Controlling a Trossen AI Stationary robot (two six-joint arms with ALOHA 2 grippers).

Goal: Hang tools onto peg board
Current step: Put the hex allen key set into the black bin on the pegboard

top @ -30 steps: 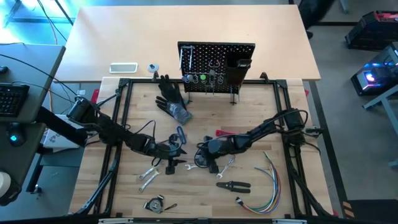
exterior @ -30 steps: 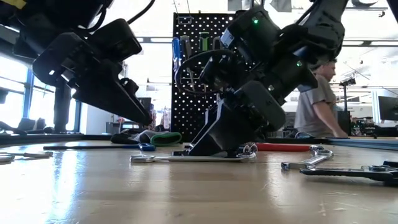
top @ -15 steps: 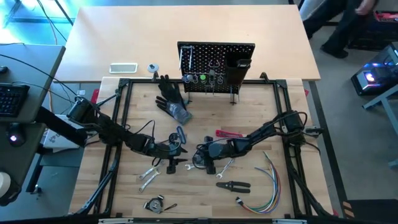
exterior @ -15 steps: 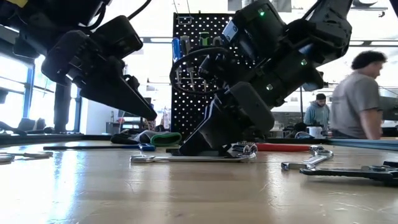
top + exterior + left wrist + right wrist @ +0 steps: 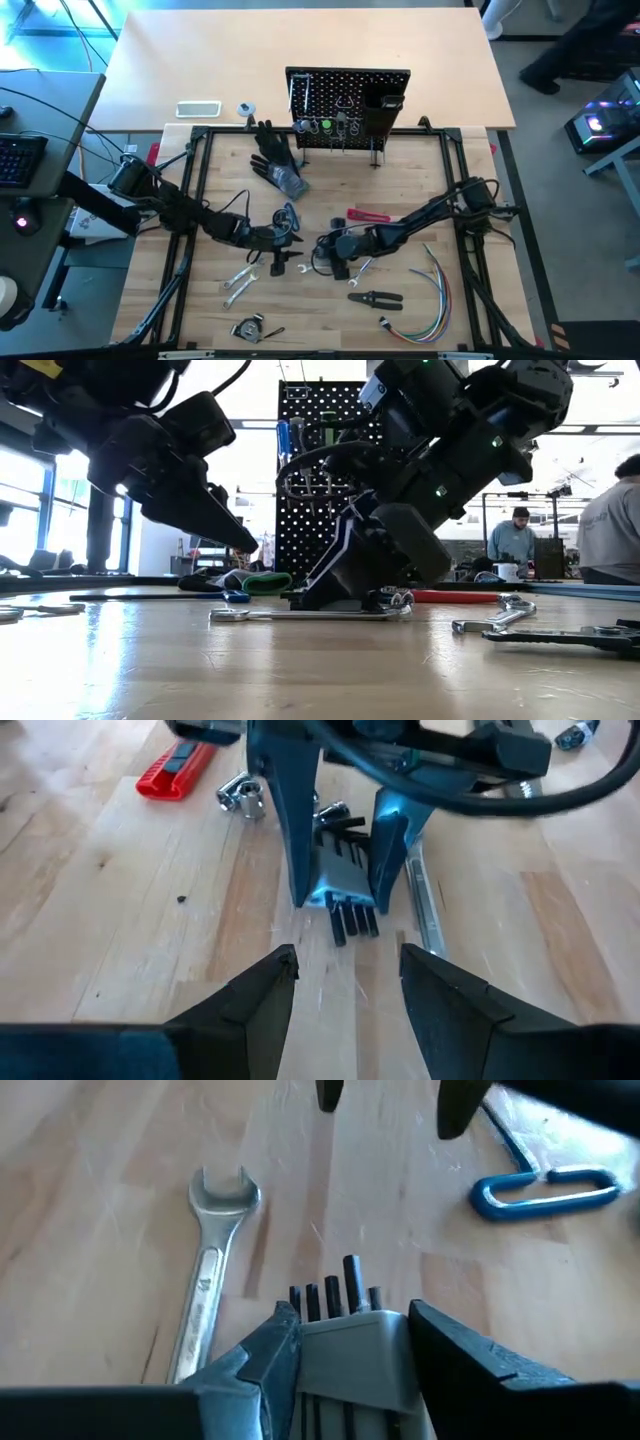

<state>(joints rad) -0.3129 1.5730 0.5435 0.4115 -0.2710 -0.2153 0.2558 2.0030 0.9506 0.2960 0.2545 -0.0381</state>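
My right gripper [image 5: 345, 1335] has just closed on the hex key set [image 5: 340, 1330] near the middle of the high frame, low on the desk [image 5: 400, 300], so I judge lifting comes next. My left gripper [image 5: 345, 985] hangs just opposite, part open and empty. The peg board [image 5: 348, 100] stands upper centre, well apart.

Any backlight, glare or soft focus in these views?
Low view: bright windows behind silhouette both arms and the black perforated peg board; the pale wooden table shows glare and blurs nearest the camera. High view: evenly lit. Wrist views: each arm's own dark fingers are soft.
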